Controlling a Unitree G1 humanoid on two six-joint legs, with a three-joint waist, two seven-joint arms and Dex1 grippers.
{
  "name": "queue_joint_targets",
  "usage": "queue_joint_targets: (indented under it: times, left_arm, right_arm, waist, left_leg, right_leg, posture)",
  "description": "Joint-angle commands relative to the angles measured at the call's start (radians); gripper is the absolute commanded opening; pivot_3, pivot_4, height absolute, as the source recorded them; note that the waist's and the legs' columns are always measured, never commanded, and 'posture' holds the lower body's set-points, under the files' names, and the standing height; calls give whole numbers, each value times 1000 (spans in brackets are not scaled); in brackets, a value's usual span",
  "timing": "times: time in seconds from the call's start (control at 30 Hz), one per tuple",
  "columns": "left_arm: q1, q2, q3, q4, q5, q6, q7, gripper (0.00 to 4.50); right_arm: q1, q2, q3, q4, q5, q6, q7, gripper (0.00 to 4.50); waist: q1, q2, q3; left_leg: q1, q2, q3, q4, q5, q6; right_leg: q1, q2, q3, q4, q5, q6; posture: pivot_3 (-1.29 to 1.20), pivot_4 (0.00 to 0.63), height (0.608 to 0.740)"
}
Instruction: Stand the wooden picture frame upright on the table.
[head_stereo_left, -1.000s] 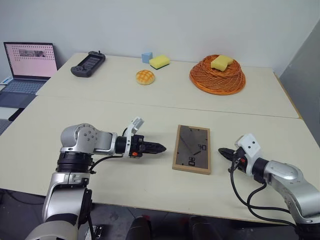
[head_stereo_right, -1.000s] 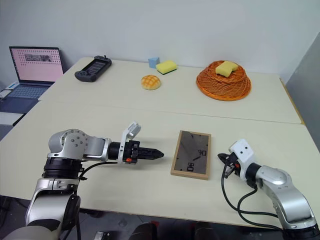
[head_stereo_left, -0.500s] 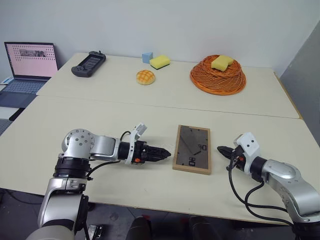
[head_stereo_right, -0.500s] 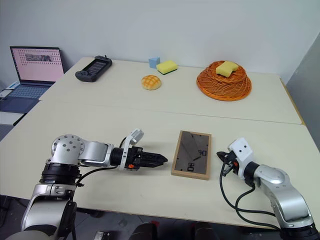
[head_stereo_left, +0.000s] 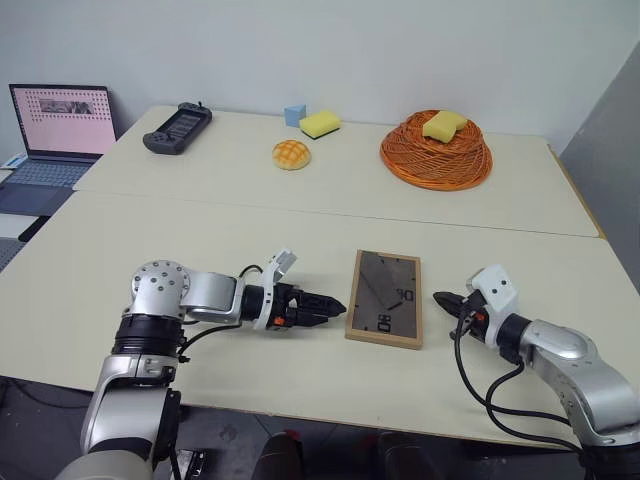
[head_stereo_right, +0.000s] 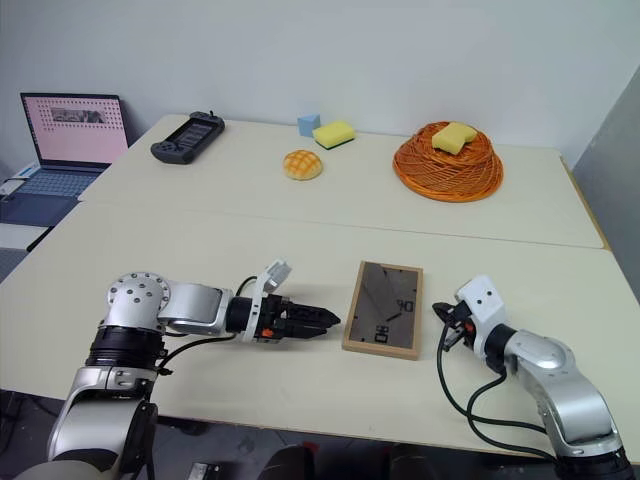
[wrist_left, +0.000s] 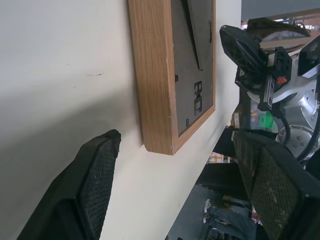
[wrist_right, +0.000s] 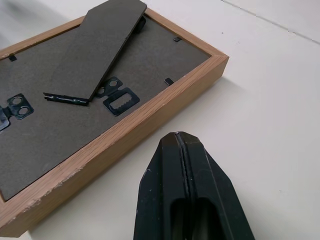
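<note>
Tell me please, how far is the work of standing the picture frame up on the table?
Nothing is finished: the picture frame lies flat on the table, back side up. In hand: the left claw, open, sits level with the frame's near-left corner, and the right claw, shut, waits beside its right edge. Neither touches it. Left: grip the frame, raise it and stand it upright.

Place: a robot test room or lab, office-like.
Walls: plain white, bare.
Tables (head_stereo_left: 420, 200): two cream tops pushed together.
At 10 o'clock: open laptop (head_stereo_left: 58, 125) on a side desk.
At 12 o'clock: scattered test props, sponges (head_stereo_left: 319, 123), bread roll (head_stereo_left: 290, 154).
</note>
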Motion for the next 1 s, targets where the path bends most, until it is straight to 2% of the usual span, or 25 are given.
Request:
queue_joint_targets:
  times: [0.03,0.33,0.67,1.0]
  left_arm:
    - [-39,-37,50,48,30,3,20,3824]
    - [-28,-91,83,76,143,6,15,3824]
    - [-5,-52,27,64,75,6,23,3824]
    - [-22,-21,-29,60,15,6,26,3824]
  right_arm:
    - [0,20,36,-28,-3,18,-12,0]
    - [-13,48,33,-47,10,49,-41,0]
    - [-37,56,32,-38,11,53,-60,0]
    - [-104,116,74,-56,11,77,-91,0]
  waist:
    - [0,0,0]
    - [0,0,0]
    - [0,0,-1]
    - [-5,0,-1]
  left_leg:
    - [0,0,0,0,0,0]
    - [0,0,0,0,0,-1]
    - [1,0,0,0,1,-1]
    - [2,0,-1,-1,1,-1]
  right_leg:
    - [0,0,0,0,0,0]
    - [0,0,0,0,0,0]
    - [2,0,0,0,0,0]
    - [2,0,0,0,0,0]
  posture:
    - [0,150,740]
    - [0,150,740]
    - [0,150,740]
    - [0,150,740]
